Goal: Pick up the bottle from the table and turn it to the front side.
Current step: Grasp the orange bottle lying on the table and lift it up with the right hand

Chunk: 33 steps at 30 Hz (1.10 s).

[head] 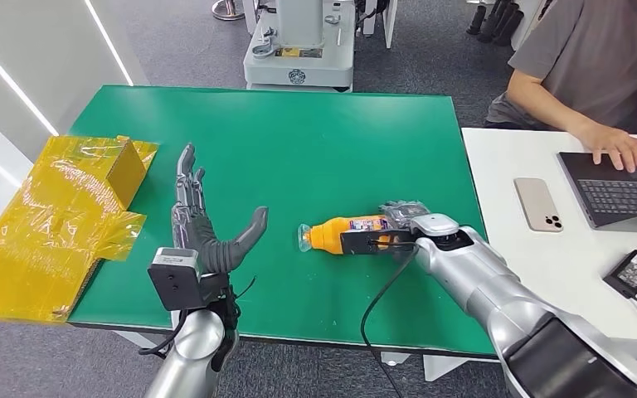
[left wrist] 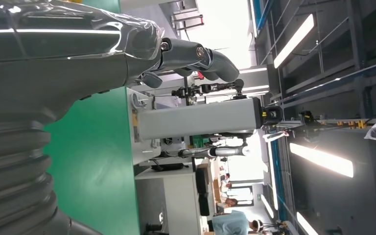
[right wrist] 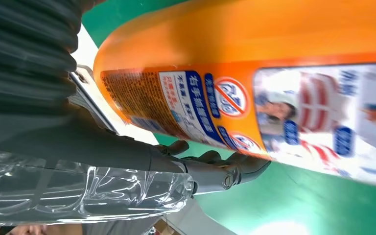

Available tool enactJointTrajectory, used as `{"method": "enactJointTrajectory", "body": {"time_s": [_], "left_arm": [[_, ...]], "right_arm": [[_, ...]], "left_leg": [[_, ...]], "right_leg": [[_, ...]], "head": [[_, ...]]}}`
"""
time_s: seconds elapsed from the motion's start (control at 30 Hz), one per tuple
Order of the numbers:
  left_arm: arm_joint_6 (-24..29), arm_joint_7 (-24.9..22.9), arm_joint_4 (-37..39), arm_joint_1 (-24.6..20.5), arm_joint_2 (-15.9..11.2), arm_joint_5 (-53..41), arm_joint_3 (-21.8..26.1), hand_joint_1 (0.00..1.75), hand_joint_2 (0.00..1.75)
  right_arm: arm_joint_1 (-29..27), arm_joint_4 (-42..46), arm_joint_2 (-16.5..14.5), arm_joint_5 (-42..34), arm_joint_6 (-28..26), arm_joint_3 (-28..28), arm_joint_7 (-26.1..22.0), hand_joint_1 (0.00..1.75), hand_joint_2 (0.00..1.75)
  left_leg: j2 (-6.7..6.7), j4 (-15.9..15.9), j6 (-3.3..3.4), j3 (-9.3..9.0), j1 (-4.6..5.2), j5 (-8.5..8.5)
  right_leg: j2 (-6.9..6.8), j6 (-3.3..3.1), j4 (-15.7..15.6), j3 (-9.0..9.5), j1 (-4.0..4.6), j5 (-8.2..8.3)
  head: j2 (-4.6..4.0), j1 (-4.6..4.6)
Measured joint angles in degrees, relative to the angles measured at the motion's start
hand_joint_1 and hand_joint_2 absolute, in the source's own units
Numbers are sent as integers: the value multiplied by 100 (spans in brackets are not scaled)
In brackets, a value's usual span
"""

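Note:
An orange bottle (head: 344,235) with a clear cap and a printed label lies on its side on the green table (head: 315,141), cap pointing toward my left hand. My right hand (head: 402,220) is open beside its body at the base end. In the right wrist view the bottle's label (right wrist: 254,103) is very close, with dark fingers (right wrist: 215,172) stretched out beside it. My left hand (head: 207,225) is raised over the table left of the bottle, a short gap from the cap, holding nothing, fingers spread and thumb out. In the left wrist view the thumb (left wrist: 196,53) stands over the green top (left wrist: 98,161).
A yellow taped box (head: 75,211) sits on the table's left edge. To the right stands a white table (head: 498,240) with a phone (head: 537,203), a laptop (head: 622,186) under a person's hand (head: 618,149), and a power adapter (head: 634,269). A machine base (head: 299,50) stands beyond the far edge.

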<state>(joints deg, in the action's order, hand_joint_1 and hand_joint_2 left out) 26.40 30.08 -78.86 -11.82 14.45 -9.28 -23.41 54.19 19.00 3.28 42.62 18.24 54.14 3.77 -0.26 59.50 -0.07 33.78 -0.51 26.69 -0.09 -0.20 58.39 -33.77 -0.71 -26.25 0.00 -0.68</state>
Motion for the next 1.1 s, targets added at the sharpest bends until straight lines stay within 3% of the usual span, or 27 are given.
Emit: {"method": "enactJointTrajectory", "body": {"time_s": [0.43, 0.57, 0.73, 1.1], "left_arm": [[21, 8, 2, 6, -1, 85, 0, 0, 175], [28, 30, 2, 27, -6, 84, 0, 0, 175], [44, 102, 2, 77, -27, 82, 0, 0, 175], [57, 122, 0, 111, -52, 81, 0, 0, 175]], "right_arm": [[30, -79, 107, 174, 133, 0, 220, 3, 175], [27, -90, 125, 179, -43, 0, 149, 163, 175], [16, -88, 126, 190, -331, 0, -28, 168, 175], [12, -88, 139, 248, -422, 0, -216, 175, 175]], "left_leg": [[0, 0, 0, 0, 0, 0], [1, 0, 0, 1, 0, 0], [0, 0, 0, 1, 0, 0], [1, 1, 0, 1, 0, 0]], "right_leg": [[0, 0, 1, 0, 0, 0], [0, 0, 0, 0, 0, 0], [1, 0, 0, -1, 0, 0], [1, 1, 0, 0, 0, 1]], "head": [[0, 1], [0, 0], [0, 0], [0, 0]]}}
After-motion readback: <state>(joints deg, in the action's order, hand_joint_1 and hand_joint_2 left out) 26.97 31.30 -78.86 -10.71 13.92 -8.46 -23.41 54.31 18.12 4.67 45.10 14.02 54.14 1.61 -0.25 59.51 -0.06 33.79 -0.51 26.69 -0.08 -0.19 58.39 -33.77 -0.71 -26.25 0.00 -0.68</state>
